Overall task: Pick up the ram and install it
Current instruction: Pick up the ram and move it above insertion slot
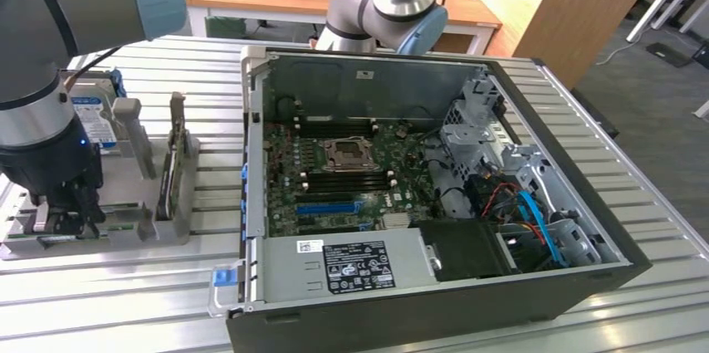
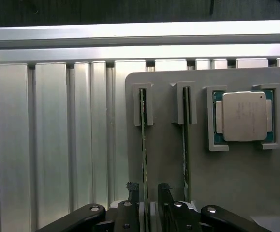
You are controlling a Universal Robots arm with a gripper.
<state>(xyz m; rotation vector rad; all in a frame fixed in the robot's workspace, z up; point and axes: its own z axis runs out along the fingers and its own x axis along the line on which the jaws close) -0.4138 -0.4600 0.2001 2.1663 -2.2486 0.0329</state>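
Two rams stand on edge in slots of a grey holder plate [image 2: 246,183]. My gripper [image 2: 148,191] is low over the plate, and its two dark fingers [image 2: 131,189] straddle one ram [image 2: 143,140], a thin green stick seen edge-on. A visible gap remains on each side of the stick, so the gripper is open. The second ram [image 2: 184,140] stands in the neighbouring slot, apart from the fingers. In the exterior view the gripper [image 1: 65,218] hangs down onto the holder [image 1: 133,232] at the exterior view's left, beside the open computer case [image 1: 366,66].
A square silver CPU chip [image 2: 241,116] lies in a pocket of the holder beside the rams. A blue-labelled hard drive [image 1: 95,116] stands behind the arm. The motherboard [image 1: 344,177], with dark memory slots around the CPU socket, lies inside the case. Ribbed aluminium table [image 2: 43,145] surrounds everything.
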